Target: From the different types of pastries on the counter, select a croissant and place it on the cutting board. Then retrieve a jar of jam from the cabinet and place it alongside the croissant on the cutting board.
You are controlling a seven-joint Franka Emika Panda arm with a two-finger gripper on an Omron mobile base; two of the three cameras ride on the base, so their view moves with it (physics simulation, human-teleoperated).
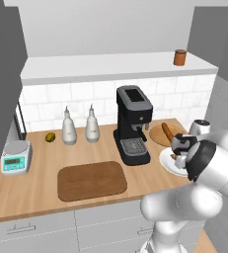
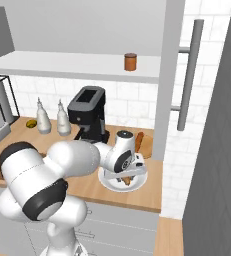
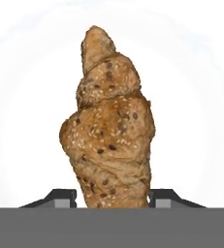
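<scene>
A golden-brown, seed-speckled croissant (image 3: 108, 131) lies on a white round plate (image 2: 109, 182), near a dark brown wooden cutting board (image 1: 91, 180), a tan wooden counter (image 1: 41, 163) and an orange-red, brown-lidded jam jar (image 1: 179, 57).

No text can be read; the scale's (image 1: 15, 157) display shows only an illegible blur.

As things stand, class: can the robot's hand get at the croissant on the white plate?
Probably yes. The hand hangs right over the croissant on the white plate, a fingertip on either side, nothing between.
</scene>
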